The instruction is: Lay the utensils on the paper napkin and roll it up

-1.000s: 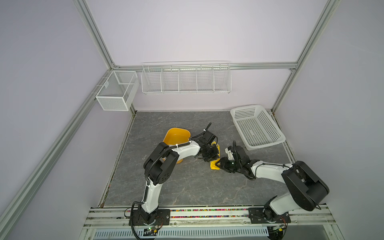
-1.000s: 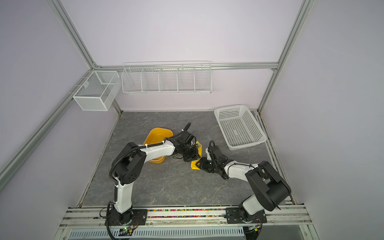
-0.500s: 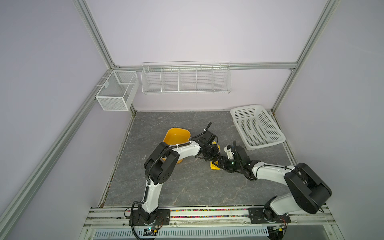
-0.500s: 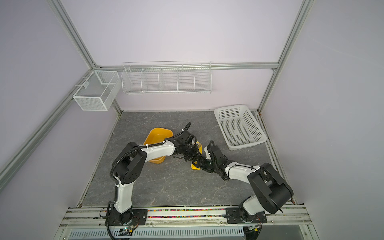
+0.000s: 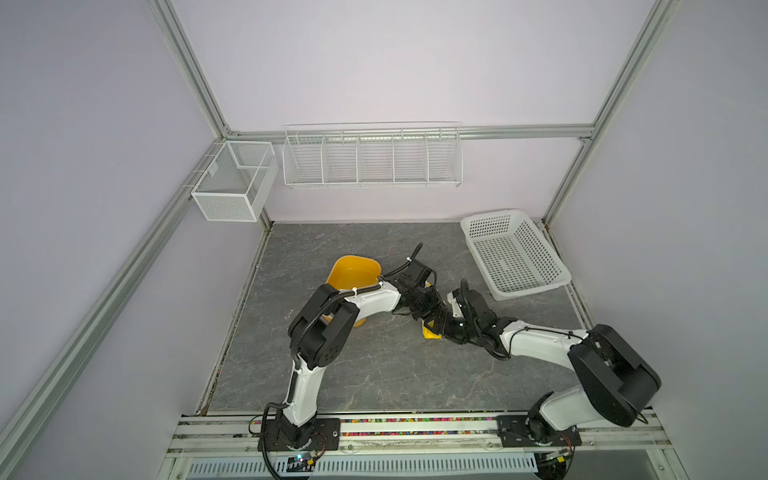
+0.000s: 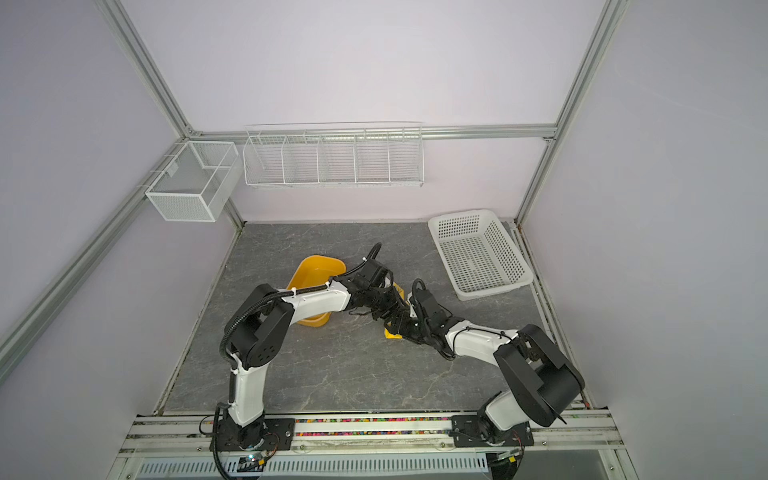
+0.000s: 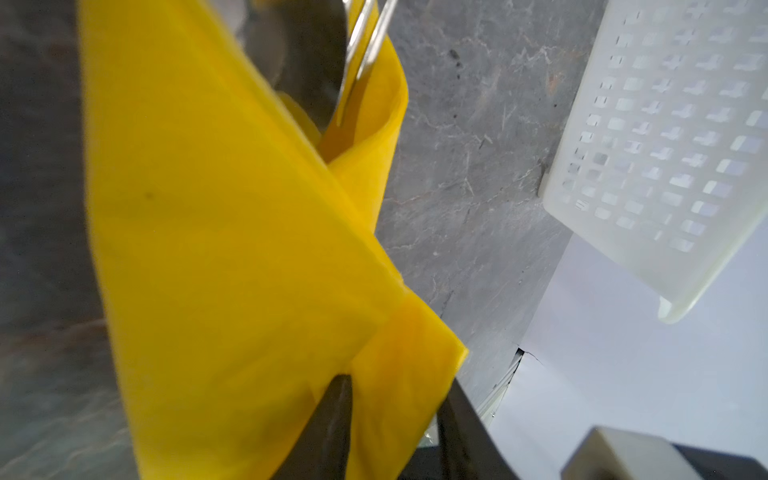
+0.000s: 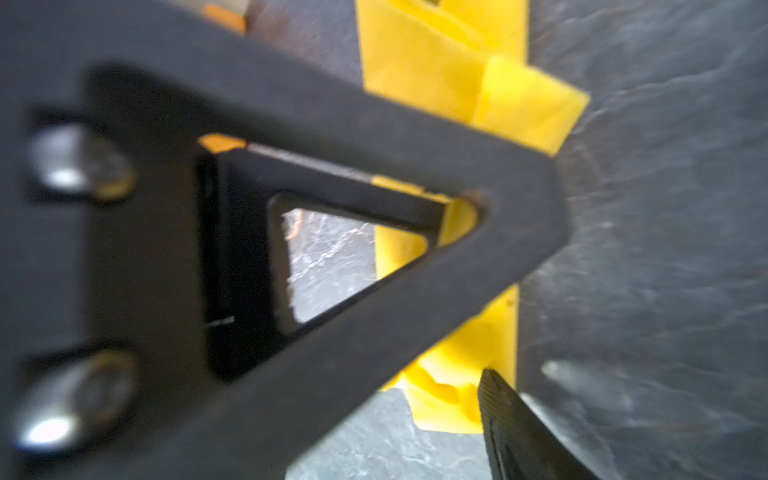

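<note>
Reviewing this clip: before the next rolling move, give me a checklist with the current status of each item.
1. Slim silver metal utensils inside the thin yellow paper napkin: ok, they show within its fold.
2. Napkin rolled tight: not ok, it is loosely folded and one end gapes.
3. Left end effector grip on the napkin: cannot tell; a napkin corner lies between its fingers.
4. Right end effector grip: cannot tell; its wrist view is blurred.
5. White perforated plastic basket apart from the napkin: ok.

The yellow paper napkin (image 7: pixel 232 249) lies on the gray table (image 7: pixel 457 166), folded over into a loose roll. Shiny silver utensils (image 7: pixel 365 45) poke out of its open end.
</note>
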